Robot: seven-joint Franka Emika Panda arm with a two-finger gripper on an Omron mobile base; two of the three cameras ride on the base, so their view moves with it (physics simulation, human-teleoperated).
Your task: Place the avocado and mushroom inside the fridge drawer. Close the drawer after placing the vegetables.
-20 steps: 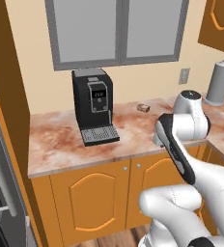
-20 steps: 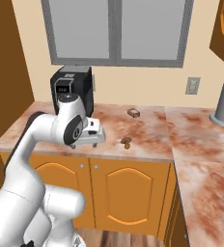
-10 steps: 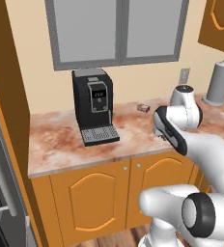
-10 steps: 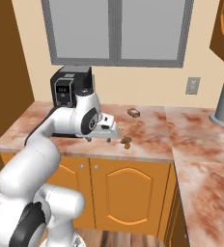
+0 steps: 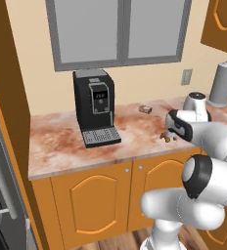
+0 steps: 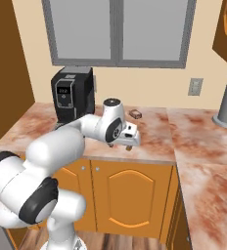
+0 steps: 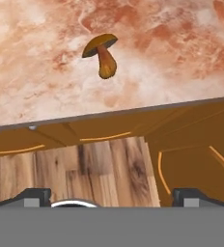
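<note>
You have the white arm's two-finger gripper (image 6: 129, 146) with its jaws spread wide and empty, hovering near the counter's front edge; the small tan-brown capped mushroom (image 7: 102, 53) lies on the pink-marbled stone counter (image 6: 149, 141) just beneath it

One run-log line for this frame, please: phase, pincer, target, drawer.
phase: approaching mushroom | pincer: open, empty, above counter edge | mushroom: on counter, untouched | avocado: not seen | fridge drawer: not seen
</note>
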